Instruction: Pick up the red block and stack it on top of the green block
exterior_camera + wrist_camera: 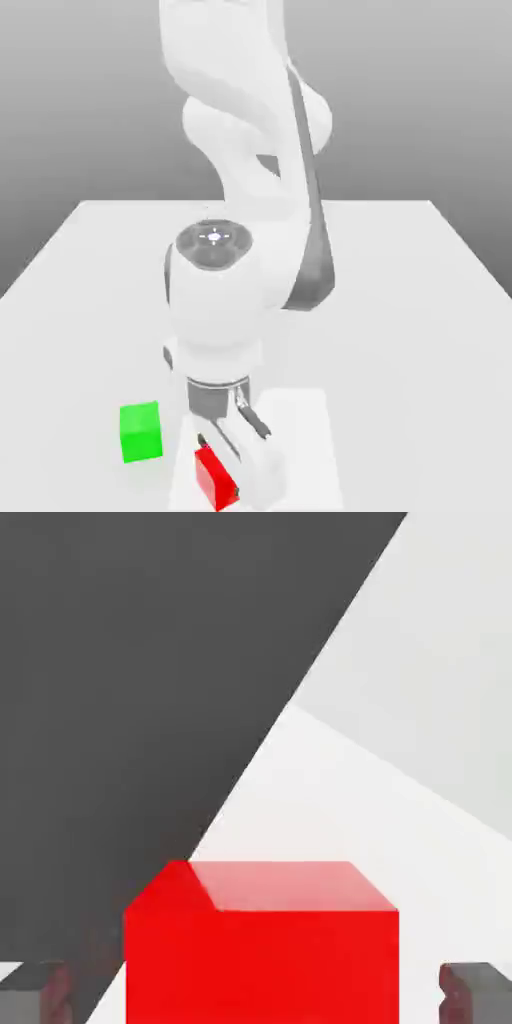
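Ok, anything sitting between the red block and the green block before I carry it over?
Nothing visible. The red block sits between the gripper fingers, and the table between it and the green block, toward the exterior view's left, is bare.

We see open table all around; only the green block stands near the red block, a clear gap between them.

red block smooth, flat colour, faint sheen on its upper face, green block smooth matt, table plain matt white, arm shell smooth white plastic-looking, dark grey fingers matt
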Controlling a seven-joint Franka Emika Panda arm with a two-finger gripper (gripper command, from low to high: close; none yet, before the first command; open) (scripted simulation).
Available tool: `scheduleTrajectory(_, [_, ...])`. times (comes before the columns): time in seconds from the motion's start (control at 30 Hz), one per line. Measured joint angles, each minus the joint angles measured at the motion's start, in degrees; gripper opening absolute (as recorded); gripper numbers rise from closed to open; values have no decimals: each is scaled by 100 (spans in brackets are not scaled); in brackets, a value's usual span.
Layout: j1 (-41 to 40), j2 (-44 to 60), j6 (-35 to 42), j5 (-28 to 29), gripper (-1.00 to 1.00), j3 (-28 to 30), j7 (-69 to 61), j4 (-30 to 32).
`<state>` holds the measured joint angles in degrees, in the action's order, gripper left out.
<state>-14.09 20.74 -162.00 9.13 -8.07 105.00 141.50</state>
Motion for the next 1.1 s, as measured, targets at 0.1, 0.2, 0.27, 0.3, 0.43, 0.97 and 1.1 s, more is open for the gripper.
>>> scheduleTrajectory(0.1, [33,104,-90,44,-100,42,34,-16])
scheduleTrajectory(0.2, [-70,-255,206,-119,-100,-93,-82,41])
scheduleTrajectory(0.27, [-136,-644,526,-302,-100,-196,-219,107])
scheduleTrajectory(0.3, [-163,-836,675,-388,-100,-210,-245,154])
scheduleTrajectory(0.43, [-561,-1568,933,-685,-100,200,557,635])
scheduleTrajectory(0.97, [-1125,-1094,29,-685,100,409,1540,1039])
scheduleTrajectory(1.1, [-1119,-1773,678,-838,100,381,1431,1068])
